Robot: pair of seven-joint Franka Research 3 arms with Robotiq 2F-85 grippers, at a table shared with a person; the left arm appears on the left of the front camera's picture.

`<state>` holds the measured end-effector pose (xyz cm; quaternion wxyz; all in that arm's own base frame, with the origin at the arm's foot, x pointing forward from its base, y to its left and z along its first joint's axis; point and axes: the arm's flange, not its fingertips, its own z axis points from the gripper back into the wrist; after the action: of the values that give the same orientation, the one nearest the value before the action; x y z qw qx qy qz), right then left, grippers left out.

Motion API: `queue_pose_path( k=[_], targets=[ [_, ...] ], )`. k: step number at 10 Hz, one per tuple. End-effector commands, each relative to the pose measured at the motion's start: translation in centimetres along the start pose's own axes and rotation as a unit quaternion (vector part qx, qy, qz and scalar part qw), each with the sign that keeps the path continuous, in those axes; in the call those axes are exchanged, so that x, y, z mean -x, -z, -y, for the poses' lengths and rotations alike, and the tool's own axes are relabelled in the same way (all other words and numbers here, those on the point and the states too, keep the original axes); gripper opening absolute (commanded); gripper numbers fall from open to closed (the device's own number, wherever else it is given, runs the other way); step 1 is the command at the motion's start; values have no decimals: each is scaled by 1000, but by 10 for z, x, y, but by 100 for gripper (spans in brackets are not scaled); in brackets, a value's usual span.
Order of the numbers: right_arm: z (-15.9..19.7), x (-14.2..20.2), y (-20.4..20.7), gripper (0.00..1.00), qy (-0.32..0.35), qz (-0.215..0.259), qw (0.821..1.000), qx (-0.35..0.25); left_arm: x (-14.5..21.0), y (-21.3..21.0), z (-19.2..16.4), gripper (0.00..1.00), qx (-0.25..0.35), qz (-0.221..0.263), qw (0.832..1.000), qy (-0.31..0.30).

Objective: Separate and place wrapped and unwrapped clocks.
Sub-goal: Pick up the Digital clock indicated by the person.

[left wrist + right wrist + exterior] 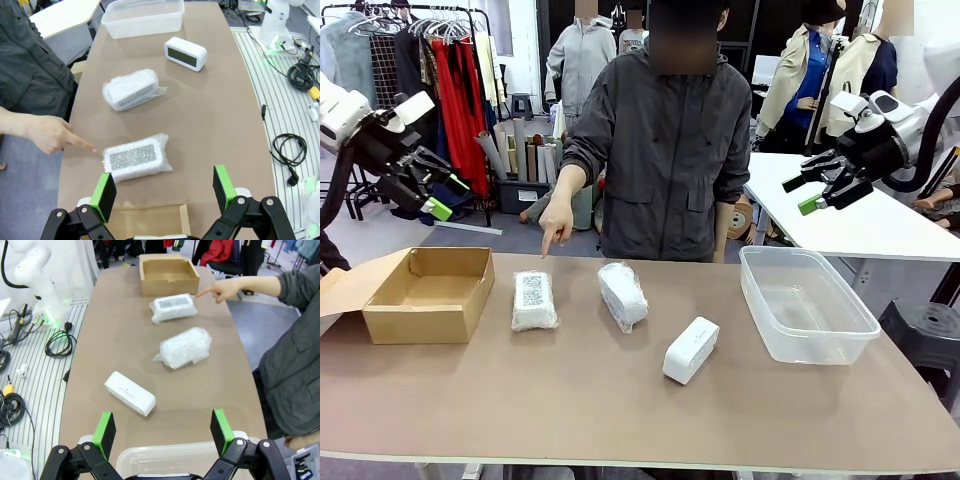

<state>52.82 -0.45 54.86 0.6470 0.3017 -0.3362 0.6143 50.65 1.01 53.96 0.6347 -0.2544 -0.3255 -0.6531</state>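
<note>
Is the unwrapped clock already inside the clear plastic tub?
No, the unwrapped clock lies on the table, left of the clear tub and apart from it.

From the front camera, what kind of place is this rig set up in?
Likely a robot test lab in a shared workshop: a rail of hung red and dark garments, upright grey and beige material rolls, and loose black cables beside the brown table.

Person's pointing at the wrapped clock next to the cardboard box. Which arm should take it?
Left, most likely. The left gripper, open, hangs at that end with the wrapped clock just ahead of it; the right gripper hangs above the plastic tub at the opposite end.
</note>
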Motion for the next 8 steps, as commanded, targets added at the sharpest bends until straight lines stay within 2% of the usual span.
queue_pose_path(
  k=[1,8],
  targets=[
    [-3,-1,0,100,-1,1,1000,2,0,0,2,100,1,2,1000,-1],
    [-3,-1,0,100,-1,1,1000,2,0,0,2,100,1,2,1000,-1]
  ],
)
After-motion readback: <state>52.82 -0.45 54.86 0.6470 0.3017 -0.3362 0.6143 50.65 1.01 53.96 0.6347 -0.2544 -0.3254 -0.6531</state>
